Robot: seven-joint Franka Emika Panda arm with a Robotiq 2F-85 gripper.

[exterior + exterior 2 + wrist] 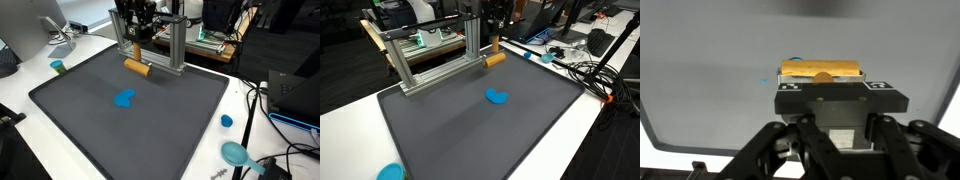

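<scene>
My gripper point(135, 28) hangs high by the aluminium frame at the back of the dark mat point(140, 135). In the wrist view it point(840, 100) is shut on a black block point(840, 97) with two white square markers on its top corners; the fingertips are hidden behind the block. An orange-yellow piece point(820, 70) shows just past the block's far edge, and I cannot tell whether it belongs to the block. An orange cylinder point(136, 67) point(494, 59) hangs above the mat by the frame. A small blue object point(124, 98) point(498, 97) lies mid-mat.
The aluminium frame point(160, 45) point(430, 60) stands along the mat's back edge. A blue cap point(227, 121), a teal scoop point(236, 153) and cables lie on the white table beside the mat. A green cup point(58, 67) stands off the opposite edge.
</scene>
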